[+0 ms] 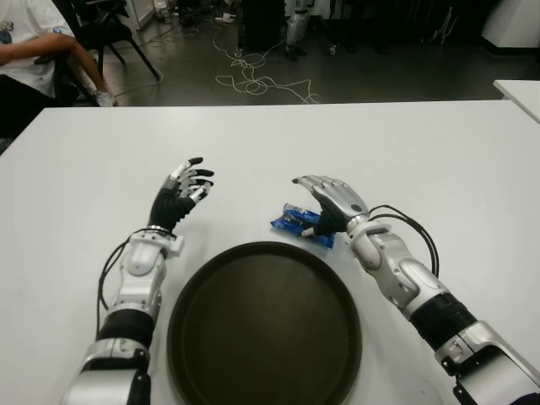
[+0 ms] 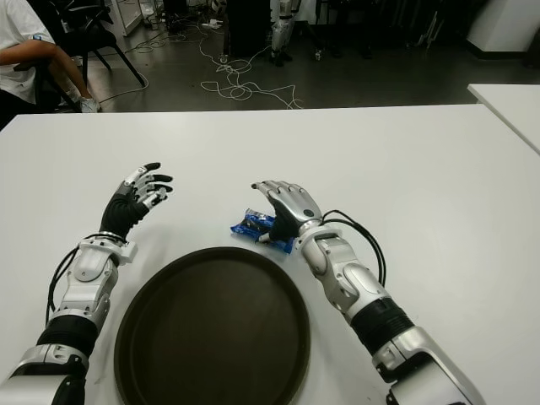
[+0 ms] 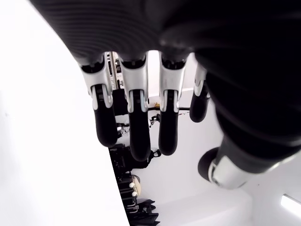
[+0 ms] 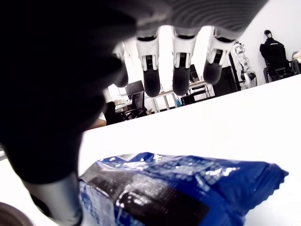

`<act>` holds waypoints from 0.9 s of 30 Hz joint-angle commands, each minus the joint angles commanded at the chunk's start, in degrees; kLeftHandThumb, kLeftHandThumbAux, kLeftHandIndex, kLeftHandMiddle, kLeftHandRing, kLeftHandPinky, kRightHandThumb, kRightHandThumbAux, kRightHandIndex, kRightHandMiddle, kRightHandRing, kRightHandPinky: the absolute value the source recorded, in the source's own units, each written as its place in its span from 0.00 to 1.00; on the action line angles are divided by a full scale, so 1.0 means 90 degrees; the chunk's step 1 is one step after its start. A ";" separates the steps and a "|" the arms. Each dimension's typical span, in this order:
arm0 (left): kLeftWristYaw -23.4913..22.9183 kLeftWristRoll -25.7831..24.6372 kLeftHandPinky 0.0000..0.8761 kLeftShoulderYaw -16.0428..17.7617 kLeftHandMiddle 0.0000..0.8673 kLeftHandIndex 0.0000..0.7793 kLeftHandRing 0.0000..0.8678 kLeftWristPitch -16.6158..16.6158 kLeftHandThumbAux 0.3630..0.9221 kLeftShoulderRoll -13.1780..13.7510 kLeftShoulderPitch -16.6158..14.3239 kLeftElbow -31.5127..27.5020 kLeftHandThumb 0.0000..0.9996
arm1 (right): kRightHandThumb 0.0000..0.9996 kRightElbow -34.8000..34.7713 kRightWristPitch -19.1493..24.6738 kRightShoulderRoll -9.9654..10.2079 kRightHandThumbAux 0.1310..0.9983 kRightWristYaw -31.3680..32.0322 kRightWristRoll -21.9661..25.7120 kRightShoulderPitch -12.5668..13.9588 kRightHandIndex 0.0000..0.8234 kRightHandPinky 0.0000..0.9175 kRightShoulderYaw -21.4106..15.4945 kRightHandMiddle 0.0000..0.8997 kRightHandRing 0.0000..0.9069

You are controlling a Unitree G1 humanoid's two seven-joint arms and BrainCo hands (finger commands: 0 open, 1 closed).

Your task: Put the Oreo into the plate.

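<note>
Right hand (image 1: pixel 331 202) hides part of Oreo pack (image 1: pixel 291 222).

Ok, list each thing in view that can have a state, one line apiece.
Oreo pack: sealed, lying flat on the table just beyond the plate, not yet grasped.
Plate: empty, resting on the table.
Right hand: open, fingers extended above the Oreo pack.
Left hand: open, fingers spread, holding nothing, left of the plate's far rim.

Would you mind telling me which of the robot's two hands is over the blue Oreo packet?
The right hand: it hovers over the Oreo packet, fingers open. The left hand is raised over bare table, left of the plate.
</note>
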 joint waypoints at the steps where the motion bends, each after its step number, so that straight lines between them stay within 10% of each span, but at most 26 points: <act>1: -0.0001 0.0000 0.34 0.0000 0.36 0.22 0.36 0.0003 0.57 -0.0001 0.0002 -0.0006 0.30 | 0.00 -0.0003 0.0000 0.0000 0.78 0.0003 0.0001 0.0002 0.14 0.15 -0.0002 0.17 0.17; 27: 0.0083 0.0079 0.35 -0.0017 0.37 0.23 0.37 0.0019 0.57 0.0007 0.0009 -0.0027 0.30 | 0.00 0.0779 -0.0097 0.0347 0.84 -0.0127 -0.0214 -0.0003 0.12 0.12 0.0495 0.14 0.14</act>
